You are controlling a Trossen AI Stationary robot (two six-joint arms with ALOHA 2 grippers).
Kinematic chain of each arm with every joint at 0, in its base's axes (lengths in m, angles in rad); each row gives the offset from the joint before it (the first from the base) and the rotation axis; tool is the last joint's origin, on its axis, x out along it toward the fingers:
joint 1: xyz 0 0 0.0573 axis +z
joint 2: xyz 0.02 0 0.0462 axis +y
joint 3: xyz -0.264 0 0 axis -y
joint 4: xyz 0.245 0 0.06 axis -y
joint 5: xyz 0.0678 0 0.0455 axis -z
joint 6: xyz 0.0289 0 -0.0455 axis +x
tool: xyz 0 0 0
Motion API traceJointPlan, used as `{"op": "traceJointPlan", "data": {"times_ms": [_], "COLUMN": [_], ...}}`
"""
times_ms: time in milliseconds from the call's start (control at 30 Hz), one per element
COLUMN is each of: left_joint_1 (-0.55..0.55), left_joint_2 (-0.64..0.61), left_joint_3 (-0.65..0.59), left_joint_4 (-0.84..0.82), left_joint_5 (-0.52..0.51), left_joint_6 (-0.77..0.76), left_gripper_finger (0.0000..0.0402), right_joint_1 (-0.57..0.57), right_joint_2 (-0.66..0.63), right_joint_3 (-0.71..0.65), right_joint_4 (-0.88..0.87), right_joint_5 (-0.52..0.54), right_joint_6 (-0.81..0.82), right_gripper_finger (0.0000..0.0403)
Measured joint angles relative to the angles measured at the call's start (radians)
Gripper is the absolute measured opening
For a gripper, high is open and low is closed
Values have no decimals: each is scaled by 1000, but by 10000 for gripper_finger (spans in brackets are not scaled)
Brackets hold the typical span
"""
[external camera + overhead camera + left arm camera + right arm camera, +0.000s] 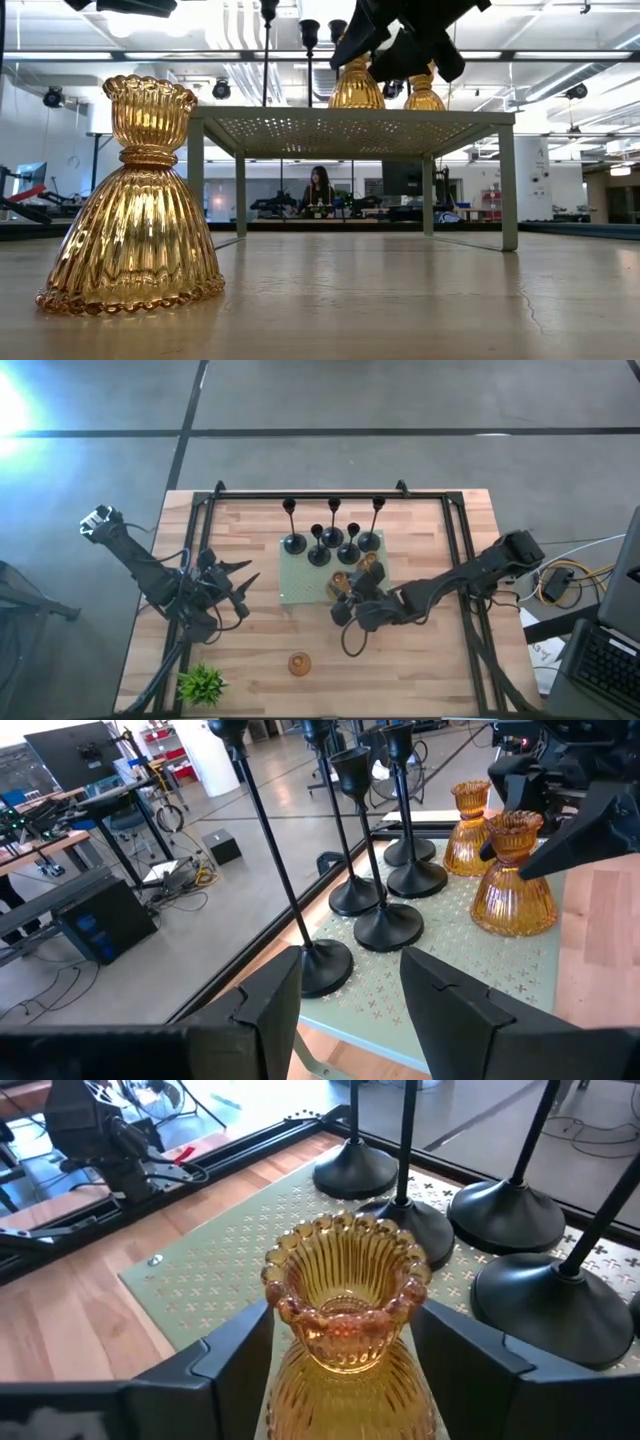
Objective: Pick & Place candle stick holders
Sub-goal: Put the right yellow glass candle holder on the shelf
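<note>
Amber glass sits right between the two fingers of your right end effector [340,1350]. That amber holder [345,1295] stands straight up on the green raised stand, with its open mouth pointing up at the wrist camera, so its long line runs up and down. The fingers are spread wide, one on each side of the neck, and they do not look like they touch the glass yet. I judge that a grip here means closing straight in on the neck, or the holder is just being let go on the stand; you cannot tell which from this one moment. A second amber holder [467,815] stands just beside it, so watch that a finger does not bump it. The five black holders [333,545] stand close together behind them on the same stand, with their thin stems pointing up. One more amber holder [299,663] stands alone on the bare wood of the desk [440,660], near the front edge and well apart from the stand. Your right arm is much nearer to the two on the stand. Your left end effector [345,1005] waits off to the left side of the desk with its fingers open and nothing in them, looking toward the black stems.
</note>
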Motion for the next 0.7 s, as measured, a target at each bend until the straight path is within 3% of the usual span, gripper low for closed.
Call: {"op": "traceJointPlan", "data": {"times_ms": [433,700], "left_joint_1": [0,0], "left_joint_2": [0,0], "left_joint_3": [0,0], "left_joint_4": [0,0], "left_joint_5": [0,0], "left_joint_6": [0,0], "left_gripper_finger": [177,177], "right_joint_1": [48,107], "right_joint_2": [-19,-21], "right_joint_3": [101,212], "right_joint_4": [-9,-255], "right_joint_5": [46,245], "right_joint_6": [-145,-128], "right_gripper_finger": [230,228]}}
